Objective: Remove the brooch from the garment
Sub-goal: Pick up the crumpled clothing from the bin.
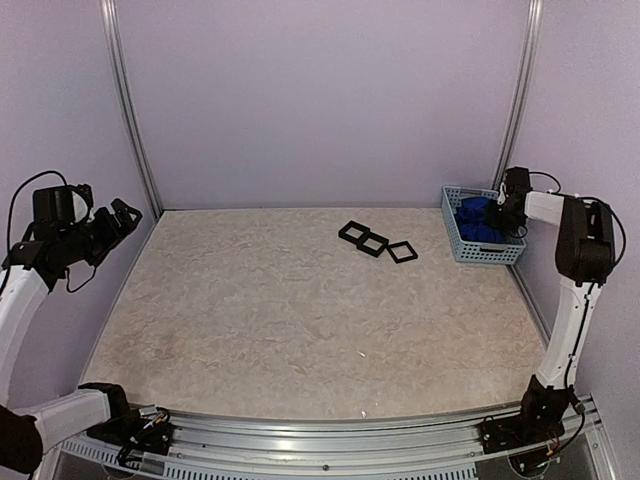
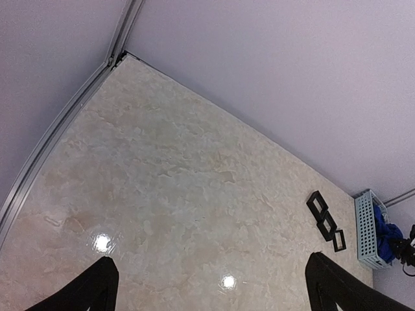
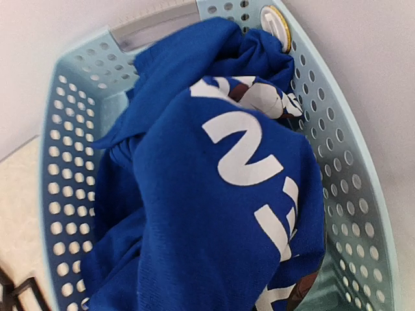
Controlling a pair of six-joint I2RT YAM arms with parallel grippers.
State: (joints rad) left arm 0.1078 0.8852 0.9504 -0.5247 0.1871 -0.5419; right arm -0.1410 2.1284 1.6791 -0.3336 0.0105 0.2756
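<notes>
The garment (image 3: pixel 214 214) is a royal-blue shirt with white lettering, bunched inside a pale-blue perforated basket (image 3: pixel 58 194) at the table's far right (image 1: pixel 480 255). A small round white piece with a gold rim, which looks like the brooch (image 3: pixel 275 26), shows at the cloth's far edge against the basket wall. My right gripper (image 1: pixel 497 213) reaches into the basket. Its fingers are buried in the cloth, which rises right up to the wrist camera, and it is shut on the garment. My left gripper (image 1: pixel 125 215) hangs high at the far left, open and holding nothing (image 2: pixel 211 259).
Three black square frames (image 1: pixel 375 243) lie in a row on the marble-patterned table just left of the basket. Metal rails run along the back corners and side edges. Pale walls enclose the table on three sides.
</notes>
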